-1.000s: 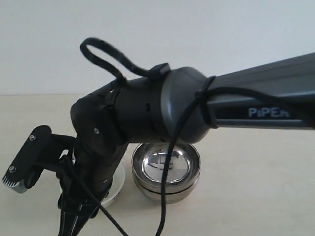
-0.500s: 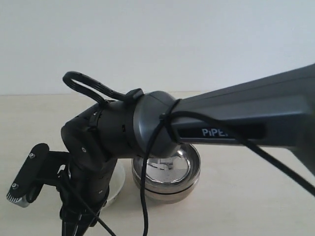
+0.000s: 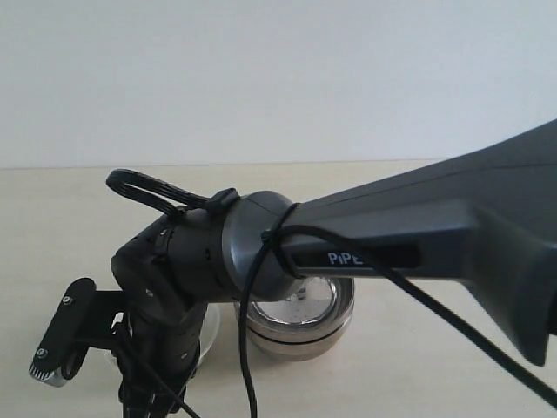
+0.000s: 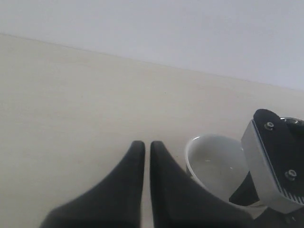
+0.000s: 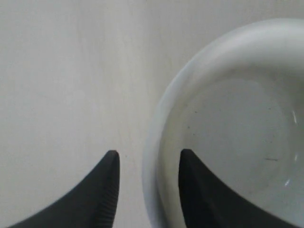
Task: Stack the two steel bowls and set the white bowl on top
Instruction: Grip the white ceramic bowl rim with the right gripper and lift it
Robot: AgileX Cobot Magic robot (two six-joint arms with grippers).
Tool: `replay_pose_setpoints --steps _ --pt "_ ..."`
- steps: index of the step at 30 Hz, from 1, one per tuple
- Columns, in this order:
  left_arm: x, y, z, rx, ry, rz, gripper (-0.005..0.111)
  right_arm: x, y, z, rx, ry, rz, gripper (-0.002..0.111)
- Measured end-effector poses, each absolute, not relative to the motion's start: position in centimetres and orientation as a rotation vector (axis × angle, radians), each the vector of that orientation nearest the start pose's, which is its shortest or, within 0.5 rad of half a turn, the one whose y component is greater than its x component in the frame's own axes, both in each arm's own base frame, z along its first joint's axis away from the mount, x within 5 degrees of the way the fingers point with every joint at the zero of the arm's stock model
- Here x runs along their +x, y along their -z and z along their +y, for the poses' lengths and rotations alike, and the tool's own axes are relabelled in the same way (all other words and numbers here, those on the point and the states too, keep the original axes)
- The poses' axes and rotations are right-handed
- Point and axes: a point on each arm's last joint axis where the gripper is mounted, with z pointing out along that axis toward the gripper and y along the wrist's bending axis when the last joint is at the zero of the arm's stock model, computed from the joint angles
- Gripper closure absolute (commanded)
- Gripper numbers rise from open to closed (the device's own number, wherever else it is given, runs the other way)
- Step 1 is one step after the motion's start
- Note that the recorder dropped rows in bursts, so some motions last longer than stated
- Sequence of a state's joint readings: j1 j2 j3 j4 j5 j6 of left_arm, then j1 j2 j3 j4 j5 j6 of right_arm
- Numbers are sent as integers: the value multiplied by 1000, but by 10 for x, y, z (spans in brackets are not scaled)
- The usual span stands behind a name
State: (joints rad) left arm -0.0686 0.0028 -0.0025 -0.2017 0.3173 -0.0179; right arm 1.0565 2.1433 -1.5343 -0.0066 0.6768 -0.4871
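Observation:
The two steel bowls [image 3: 300, 335] sit nested one inside the other at the table's middle, partly hidden by my right arm. Just to their left stands the white bowl [image 3: 211, 326], of which only a sliver shows past the wrist. In the right wrist view my right gripper [image 5: 149, 159] is open and straddles the rim of the white bowl [image 5: 228, 128], one finger inside and one outside. The left gripper [image 4: 147, 145] is shut on nothing, high over the table beside the white bowl [image 4: 216, 161].
My right arm [image 3: 392, 244] reaches from the right across the exterior view and blocks much of the table [image 3: 435, 348]. Its wrist camera housing [image 4: 273, 164] hangs to the left of the white bowl. A pale wall rises behind the table.
The right arm's wrist has dropped lower and come further left over the white bowl, covering more of it and of the steel bowls. The bowls have not moved.

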Motion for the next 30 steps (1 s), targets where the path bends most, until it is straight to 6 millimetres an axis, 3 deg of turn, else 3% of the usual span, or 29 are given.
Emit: replay_pose_setpoints --steps 2,4,5,6,18,22,28,30 --pt "54 -186 -9 -82 255 1800 103 221 -149 389 -1936 -131 1978 79" --pt "54 -186 -9 -82 255 1800 103 222 -149 390 -1931 -128 1969 92" --pt "54 -186 -9 -82 255 1800 103 222 -150 390 -1928 -126 1965 106" --pt "54 -186 -9 -82 255 1800 103 223 -150 390 -1926 -121 1959 108" --pt "54 -186 -9 -82 255 1800 103 228 -159 391 -1930 -56 1960 108" --pt "54 -186 -9 -82 255 1800 103 228 -182 389 -1911 -37 1994 108" --pt "54 -186 -9 -82 255 1800 103 229 -246 371 -1780 41 1940 108" --pt "54 -186 -9 -82 255 1800 103 228 -253 369 -1769 45 1933 108"
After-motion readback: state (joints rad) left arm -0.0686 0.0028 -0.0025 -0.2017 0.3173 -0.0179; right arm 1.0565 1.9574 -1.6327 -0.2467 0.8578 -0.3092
